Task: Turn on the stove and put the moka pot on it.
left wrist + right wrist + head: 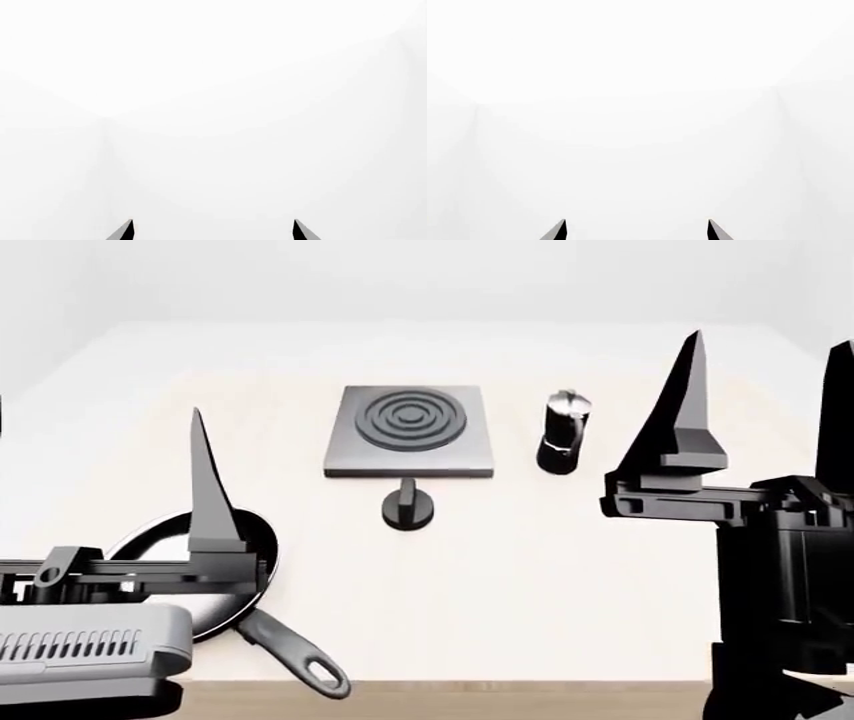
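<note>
both claws, left [100,475] and right [767,390], gape wide, raised, empty, well short of the moka pot [565,432] beside the stove [410,430].

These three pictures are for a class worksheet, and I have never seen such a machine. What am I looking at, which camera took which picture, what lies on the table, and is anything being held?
It is a simulated two-armed robot. The head view looks down over a pale table. On it lie a grey stove with its black knob in front, a moka pot standing beside the stove, not on it, and a frying pan near the left gripper. The right gripper points upward too. The two wrist views show only fingers spread apart against white walls. Both grippers are open; nothing is held.
</note>
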Robot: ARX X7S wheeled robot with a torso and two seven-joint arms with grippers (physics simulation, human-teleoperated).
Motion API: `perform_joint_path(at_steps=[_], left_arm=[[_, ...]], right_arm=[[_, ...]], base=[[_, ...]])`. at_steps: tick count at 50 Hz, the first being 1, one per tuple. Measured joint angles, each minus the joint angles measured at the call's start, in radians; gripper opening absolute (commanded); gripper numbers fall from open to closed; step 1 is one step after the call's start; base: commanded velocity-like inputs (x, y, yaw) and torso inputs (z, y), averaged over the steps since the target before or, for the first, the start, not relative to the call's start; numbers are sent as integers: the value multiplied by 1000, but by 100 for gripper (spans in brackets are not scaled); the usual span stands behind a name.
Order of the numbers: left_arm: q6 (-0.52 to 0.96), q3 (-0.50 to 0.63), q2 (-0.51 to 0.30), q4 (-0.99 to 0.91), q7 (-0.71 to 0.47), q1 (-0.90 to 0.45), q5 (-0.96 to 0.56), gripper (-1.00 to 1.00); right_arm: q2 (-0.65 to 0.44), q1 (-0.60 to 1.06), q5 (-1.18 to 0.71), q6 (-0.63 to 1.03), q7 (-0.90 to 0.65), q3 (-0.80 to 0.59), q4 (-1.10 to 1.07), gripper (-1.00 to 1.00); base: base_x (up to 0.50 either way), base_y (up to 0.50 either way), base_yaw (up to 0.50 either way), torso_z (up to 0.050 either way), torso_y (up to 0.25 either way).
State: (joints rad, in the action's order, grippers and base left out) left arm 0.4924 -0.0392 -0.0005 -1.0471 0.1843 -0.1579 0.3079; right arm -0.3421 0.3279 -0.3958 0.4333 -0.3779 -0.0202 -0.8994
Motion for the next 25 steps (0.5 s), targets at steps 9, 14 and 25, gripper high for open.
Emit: perform_joint_path(at_steps=[9, 14, 25], left_arm=[[0, 0, 0, 0, 1, 0, -1, 100], [-1, 2, 0, 0, 0, 1, 0, 100], [0, 5, 0, 0, 2, 1, 2, 100]], right_arm=[[-5, -2, -2, -5, -6, -5, 1, 100], [-8, -2, -6, -6, -10, -6, -1, 100], [-15, -4, -9, -10, -18, -11, -1, 100]], base=[[224, 0, 0, 0, 0], [235, 0, 0, 0, 0], [236, 0, 0, 0, 0]])
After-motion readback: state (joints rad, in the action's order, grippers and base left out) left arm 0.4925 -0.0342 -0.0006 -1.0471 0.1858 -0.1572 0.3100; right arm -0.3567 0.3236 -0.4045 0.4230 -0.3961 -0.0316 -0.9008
